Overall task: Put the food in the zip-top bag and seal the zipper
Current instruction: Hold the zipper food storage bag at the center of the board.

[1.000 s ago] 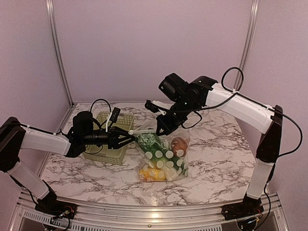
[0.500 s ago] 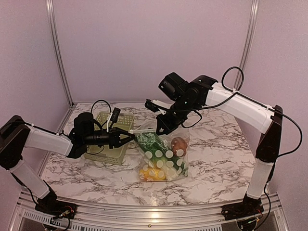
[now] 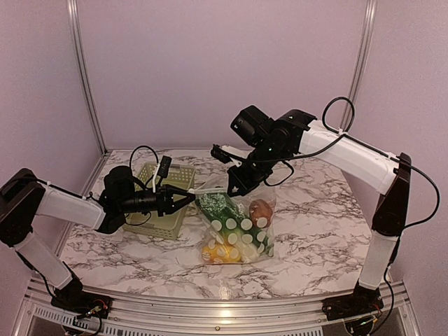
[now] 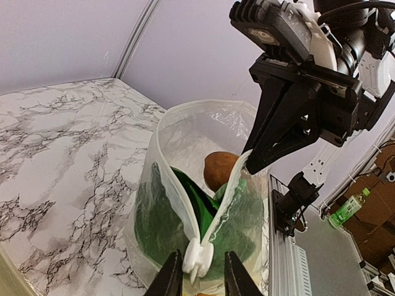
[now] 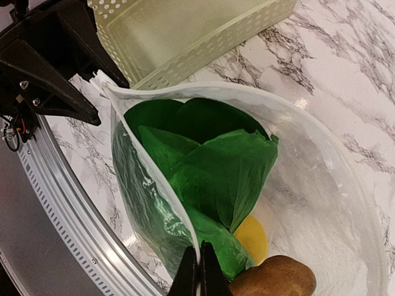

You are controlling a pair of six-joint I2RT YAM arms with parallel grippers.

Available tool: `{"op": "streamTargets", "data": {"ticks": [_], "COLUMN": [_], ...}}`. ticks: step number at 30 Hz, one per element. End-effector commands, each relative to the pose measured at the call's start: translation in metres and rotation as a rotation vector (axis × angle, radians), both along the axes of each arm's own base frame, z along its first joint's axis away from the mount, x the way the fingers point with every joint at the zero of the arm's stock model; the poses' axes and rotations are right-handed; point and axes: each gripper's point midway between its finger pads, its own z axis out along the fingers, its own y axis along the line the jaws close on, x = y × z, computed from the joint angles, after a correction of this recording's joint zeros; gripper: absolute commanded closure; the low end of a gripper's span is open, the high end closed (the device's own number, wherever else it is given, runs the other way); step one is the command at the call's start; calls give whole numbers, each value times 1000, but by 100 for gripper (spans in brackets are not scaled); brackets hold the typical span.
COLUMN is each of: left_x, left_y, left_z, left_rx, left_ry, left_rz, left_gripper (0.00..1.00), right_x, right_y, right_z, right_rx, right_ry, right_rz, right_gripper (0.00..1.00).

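The zip-top bag (image 3: 238, 234) stands open on the marble table with the food inside: bok choy (image 3: 218, 206), a lemon (image 3: 212, 252) and a reddish-brown round piece (image 3: 261, 208). My right gripper (image 3: 232, 190) is shut on the zipper strip (image 5: 154, 166) at the far end of the mouth and holds it up. My left gripper (image 4: 202, 274) is open, one finger on each side of the white zipper slider (image 4: 199, 254) at the near end, with a gap on both sides. The mouth gapes between the two ends.
The pale green lattice basket (image 3: 178, 176) stands just left of the bag, under my left arm. The metal rail of the table's edge (image 4: 281, 246) runs close beside the bag in the left wrist view.
My left gripper has closed partway. The right arm and the bag have stayed in place.
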Motion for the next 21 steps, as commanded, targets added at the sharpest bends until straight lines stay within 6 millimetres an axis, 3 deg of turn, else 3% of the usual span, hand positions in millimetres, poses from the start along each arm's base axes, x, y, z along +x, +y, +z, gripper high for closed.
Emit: {"op": "streamTargets", "data": {"ticks": [1, 11, 21], "left_x": [-6, -3, -5], "left_y": [0, -3, -3], "left_z": [-2, -1, -1], "left_rx": [-25, -104, -110], "left_ry": [-23, -9, -22], "left_rz": [-19, -19, -22], "left_gripper": [76, 77, 96], "right_x": [-2, -5, -3], "right_y": [-1, -3, -3], "right_z": [8, 8, 6], "right_rx": [1, -1, -6], "right_ry": [-5, 8, 5], "right_rz": [-12, -15, -24], "right_gripper": [99, 99, 99]}}
